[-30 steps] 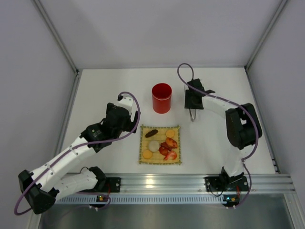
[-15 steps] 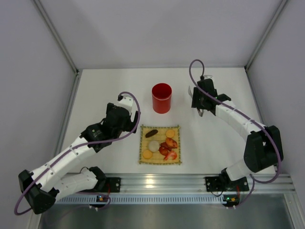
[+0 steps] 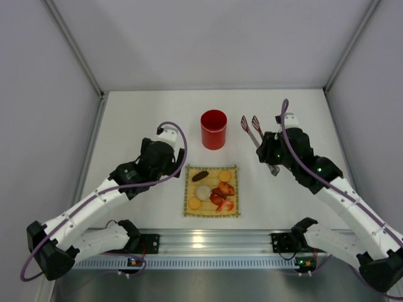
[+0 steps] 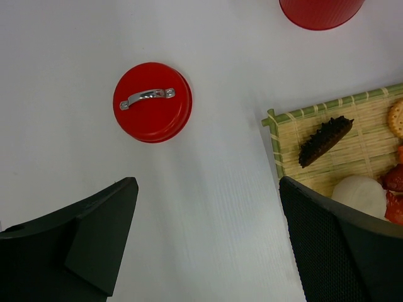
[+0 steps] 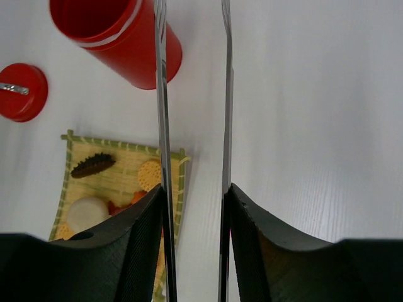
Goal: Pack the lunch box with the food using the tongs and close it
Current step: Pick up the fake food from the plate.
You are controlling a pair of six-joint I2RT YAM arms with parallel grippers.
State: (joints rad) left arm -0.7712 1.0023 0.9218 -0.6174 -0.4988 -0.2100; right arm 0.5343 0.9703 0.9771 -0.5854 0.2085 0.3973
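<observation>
The open red lunch box (image 3: 213, 129) stands upright behind the bamboo mat (image 3: 234, 173). Its red lid (image 4: 152, 102) with a silver handle lies flat on the table, left of the box. The food (image 3: 213, 190) sits on the mat: a dark brown piece (image 4: 324, 139), a white round piece (image 4: 359, 195), orange slices (image 5: 150, 173) and red chunks. My right gripper (image 3: 269, 153) is shut on the silver tongs (image 5: 161, 94), one slim arm against each finger, tips pointing to the right of the box. My left gripper (image 4: 208, 189) hangs open over bare table between lid and mat.
Grey walls enclose the white table on three sides. An aluminium rail (image 3: 208, 242) with both arm bases runs along the near edge. The left arm (image 3: 94, 201) stretches across the left half of the table.
My right arm has swung right and toward the near edge, carrying the tongs off the table. Its jaws have narrowed on the tongs' arms. The left arm has hardly moved.
</observation>
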